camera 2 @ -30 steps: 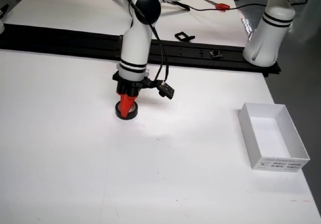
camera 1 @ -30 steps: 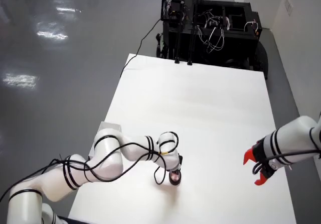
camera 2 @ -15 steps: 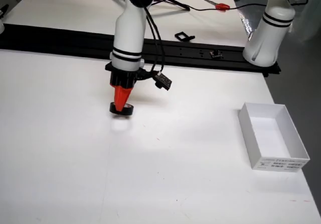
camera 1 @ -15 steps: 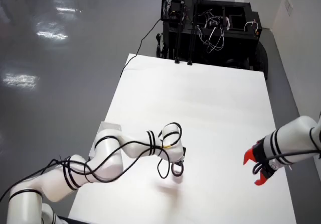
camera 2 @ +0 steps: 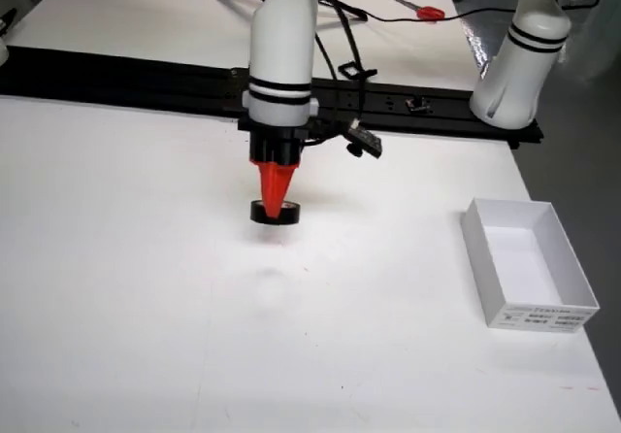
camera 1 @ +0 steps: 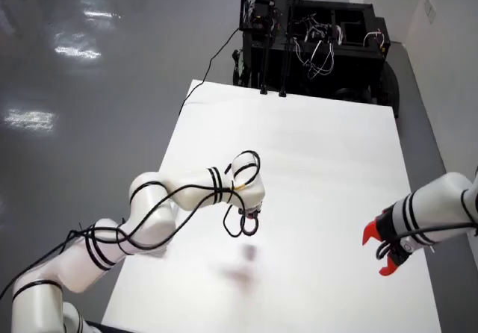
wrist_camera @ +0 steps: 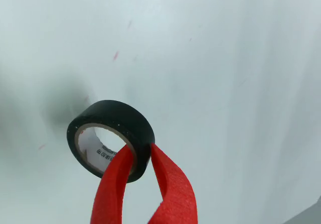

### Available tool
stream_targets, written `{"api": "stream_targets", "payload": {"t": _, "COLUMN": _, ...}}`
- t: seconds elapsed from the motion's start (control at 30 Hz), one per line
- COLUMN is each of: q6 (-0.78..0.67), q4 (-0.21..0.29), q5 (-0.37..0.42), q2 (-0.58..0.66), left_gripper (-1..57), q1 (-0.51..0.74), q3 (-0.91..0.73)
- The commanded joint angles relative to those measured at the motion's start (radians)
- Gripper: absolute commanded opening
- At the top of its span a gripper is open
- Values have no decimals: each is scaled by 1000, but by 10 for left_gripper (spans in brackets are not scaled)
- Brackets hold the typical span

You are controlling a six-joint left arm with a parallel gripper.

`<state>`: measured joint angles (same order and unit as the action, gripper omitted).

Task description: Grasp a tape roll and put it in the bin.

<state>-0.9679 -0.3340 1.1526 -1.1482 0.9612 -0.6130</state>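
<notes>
A close view from a camera riding on the gripper (wrist_camera: pixel 143 176) shows two red fingers (wrist_camera: pixel 113 189) clamped on the wall of a black tape roll (wrist_camera: pixel 113 128), one finger inside the ring and one outside. The lower parts of both fingers are cut off by the bottom edge. Small print on the roll's pale inner core is too fine to read. Behind it lies a white table (wrist_camera: pixel 225 58) with a soft shadow at left.

In the front view, the white arm (camera 2: pixel 282 45) points straight down, its upper part cut off at the top. The gripper (camera 2: pixel 276 200) holds the tape roll (camera 2: pixel 275 213) a little above the white table (camera 2: pixel 126 287); a faint shadow lies below it. A white open-topped bin (camera 2: pixel 529 263) sits well apart to the right in this view, near the table edge.

In the high overhead view, the tape roll (camera 1: pixel 249 225) is small and blurred, hard to tell from the black cable looping around the arm (camera 1: pixel 172 206). A second arm (camera 1: pixel 441 206) with a red gripper enters from the right edge, mostly out of frame. The bin cannot be seen here.
</notes>
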Motion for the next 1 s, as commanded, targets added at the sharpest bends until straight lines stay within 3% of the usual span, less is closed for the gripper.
{"api": "stream_targets", "payload": {"t": 0.03, "q6": -41, "q4": -63, "q5": 108, "q2": 274, "left_gripper": -5, "q1": -223, "q3": -286}}
{"api": "stream_targets", "payload": {"t": 0.57, "q6": -155, "q4": -111, "q5": 104, "q2": 617, "left_gripper": -5, "q1": -490, "q3": -763}}
{"api": "stream_targets", "payload": {"t": 0.83, "q6": -158, "q4": -117, "q5": 45, "q2": 676, "left_gripper": -5, "q1": -544, "q3": -841}}
{"api": "stream_targets", "payload": {"t": 1.0, "q6": -158, "q4": -112, "q5": 3, "q2": 642, "left_gripper": -6, "q1": -553, "q3": -869}}
